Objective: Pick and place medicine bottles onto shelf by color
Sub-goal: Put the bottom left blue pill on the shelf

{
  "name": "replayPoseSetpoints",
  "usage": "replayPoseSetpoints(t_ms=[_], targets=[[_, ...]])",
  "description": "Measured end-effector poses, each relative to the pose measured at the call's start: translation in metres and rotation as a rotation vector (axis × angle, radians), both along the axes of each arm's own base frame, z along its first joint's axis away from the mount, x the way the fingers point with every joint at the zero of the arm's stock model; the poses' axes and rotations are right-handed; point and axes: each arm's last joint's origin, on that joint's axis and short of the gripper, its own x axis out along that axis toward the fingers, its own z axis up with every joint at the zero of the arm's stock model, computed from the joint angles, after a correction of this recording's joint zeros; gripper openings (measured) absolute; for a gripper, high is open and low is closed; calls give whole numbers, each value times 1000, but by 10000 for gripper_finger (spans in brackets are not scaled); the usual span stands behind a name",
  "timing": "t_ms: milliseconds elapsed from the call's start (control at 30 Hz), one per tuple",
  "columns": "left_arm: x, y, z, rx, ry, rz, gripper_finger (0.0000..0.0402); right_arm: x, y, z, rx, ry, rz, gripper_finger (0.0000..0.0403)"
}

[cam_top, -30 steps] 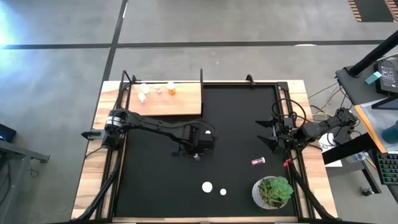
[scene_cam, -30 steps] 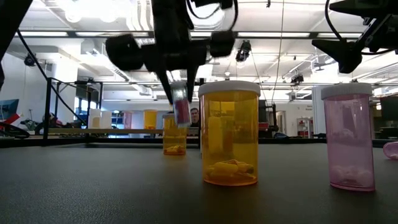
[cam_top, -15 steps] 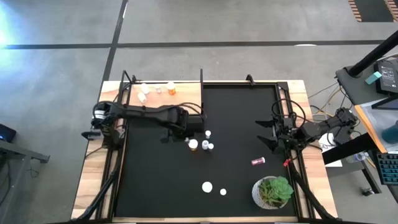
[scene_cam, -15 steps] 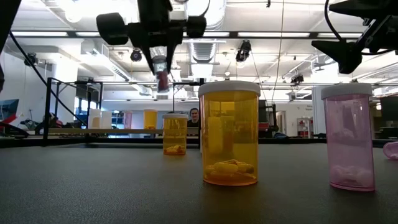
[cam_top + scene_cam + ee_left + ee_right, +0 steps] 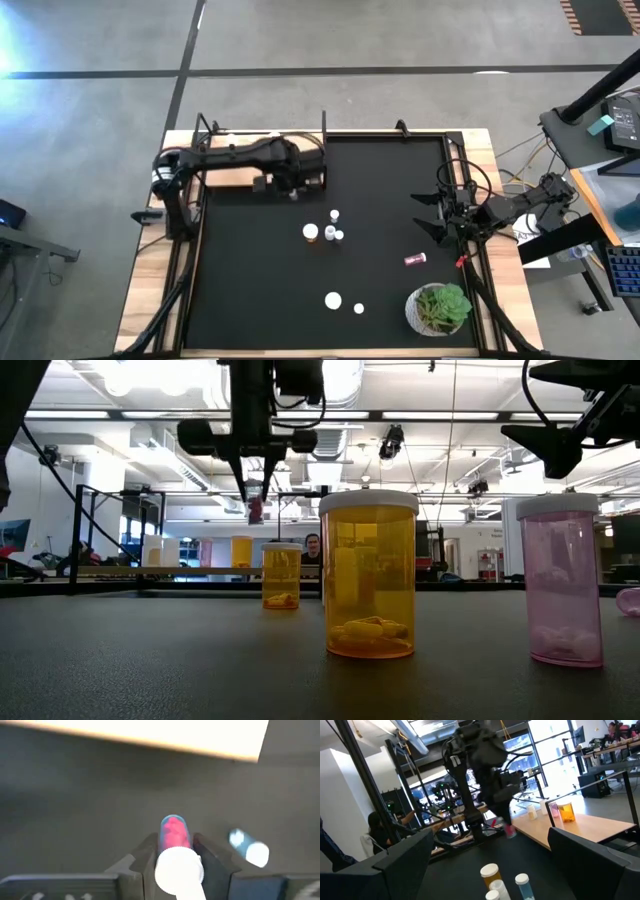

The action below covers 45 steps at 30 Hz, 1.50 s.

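Left claw around pink-filled bottle

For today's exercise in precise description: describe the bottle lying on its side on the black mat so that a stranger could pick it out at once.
Start at the green potted plant in the near right corner of the black mat. Just beyond it, toward the waiting right gripper, lies a small pink medicine bottle with a white cap. It is the only bottle tipped over; the others on the mat stand upright.
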Motion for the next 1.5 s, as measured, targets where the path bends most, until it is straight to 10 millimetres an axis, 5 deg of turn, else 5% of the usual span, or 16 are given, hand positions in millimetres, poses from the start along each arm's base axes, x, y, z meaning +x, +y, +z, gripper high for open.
replayPoseSetpoints(t_ms=[633, 833, 1233, 1500], targets=[[-34, 111, 1, 131, -39, 195, 98, 0, 0, 0, 0, 0, 0, 384], [-30, 124, -13, 118, -41, 256, 98, 0, 0, 0, 0, 0, 0, 384], [-18, 133, -28, 28, -163, 731, 98, 0, 0, 0, 0, 1, 0, 384], [-13, 140, -37, -56, -194, 867, 98, 0, 0, 0, 0, 0, 0, 384]])
